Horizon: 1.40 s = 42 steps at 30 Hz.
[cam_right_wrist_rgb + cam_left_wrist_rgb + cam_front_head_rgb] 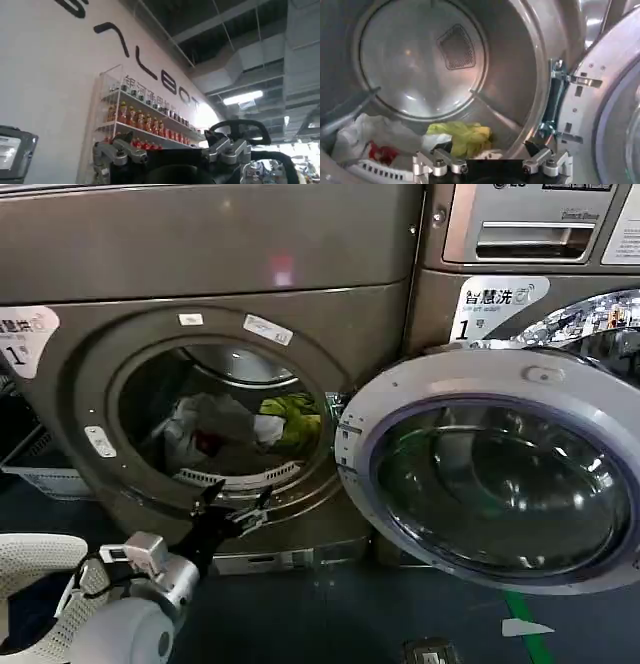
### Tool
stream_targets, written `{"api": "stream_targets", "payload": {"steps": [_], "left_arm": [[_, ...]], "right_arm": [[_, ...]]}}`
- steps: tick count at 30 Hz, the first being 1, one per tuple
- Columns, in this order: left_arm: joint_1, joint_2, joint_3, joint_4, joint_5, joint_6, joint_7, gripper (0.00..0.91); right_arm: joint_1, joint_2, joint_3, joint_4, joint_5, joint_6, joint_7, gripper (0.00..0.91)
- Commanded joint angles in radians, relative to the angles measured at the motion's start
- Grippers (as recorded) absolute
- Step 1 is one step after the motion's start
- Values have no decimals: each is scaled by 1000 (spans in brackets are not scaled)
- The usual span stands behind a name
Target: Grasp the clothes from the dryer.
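Left pincer (237,506) open, seemingly empty, at the dryer (215,264) porthole, clothes (240,424) deeper inside.

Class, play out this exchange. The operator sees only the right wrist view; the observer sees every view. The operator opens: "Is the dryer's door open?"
Observer: Yes. The dryer has its door swung wide open, to the right of the porthole.
Operator: My right end effector only faces a wall with shelves. Where is the left one?
Observer: The left end effector is open at the porthole's lower rim, short of the load.
Operator: What is inside?
Observer: The clothes lie on the drum floor: a white piece on the left, a yellow-green piece on the right, and a red bit against the white one.
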Motion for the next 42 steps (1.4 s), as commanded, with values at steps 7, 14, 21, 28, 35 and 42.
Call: {"api": "stream_targets", "payload": {"steps": [7,14,21,28,35,42], "left_arm": [[-70,16,-14,62,-18,-6,4,907],[-143,22,-2,105,-34,-7,3,907],[-299,28,10,283,-57,-19,-25,907],[-509,27,31,528,-74,-61,-50,907],[-675,19,41,785,-65,-131,-78,907],[-798,15,55,1006,-28,-239,-87,907]], "right_arm": [[-8,1,9,14,-17,-19,-6,907],[-21,4,27,18,-15,-18,-7,907],[-39,8,53,18,-11,-19,-10,907],[-36,8,47,18,-12,-23,-11,907],[-33,5,45,19,-26,-27,-20,907],[-41,7,58,18,-28,-25,-33,907]]}}
